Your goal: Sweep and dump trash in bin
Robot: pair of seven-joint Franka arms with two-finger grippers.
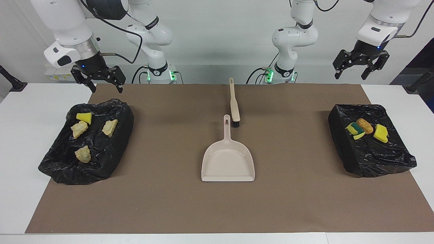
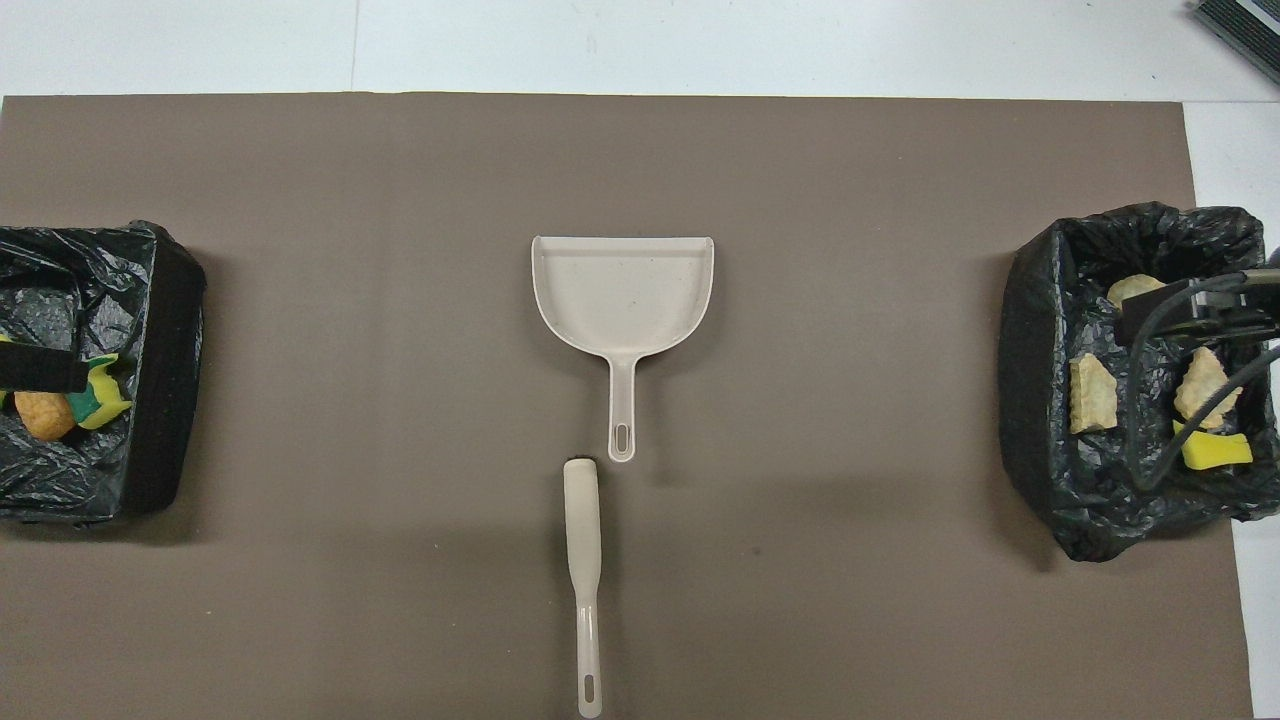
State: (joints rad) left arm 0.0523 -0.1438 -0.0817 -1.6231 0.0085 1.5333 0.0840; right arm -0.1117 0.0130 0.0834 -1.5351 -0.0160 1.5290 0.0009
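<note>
Fingers of the left gripper (image 1: 360,70) and right gripper (image 1: 99,82) are spread, empty; yellow sponge and bread-like trash scraps (image 1: 380,133) already lie in black-lined bins (image 1: 342,142); beige plastic dustpan (image 1: 228,162) and brush (image 1: 234,105) lie unused.

A dustpan (image 2: 622,295) and brush (image 2: 583,560) are lying mid-tabletop (image 2: 300,600), well apart from the fingers (image 2: 40,370) hanging over a trash-filled bin (image 2: 170,400).

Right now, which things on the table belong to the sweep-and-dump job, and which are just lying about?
Job:
- trash, already in the bins: yellow sponge, beige chunks, nugget
- two black-lined bins
- dustpan, brush
- left gripper, right gripper, both raised, open

Lying about:
- brown mat
</note>
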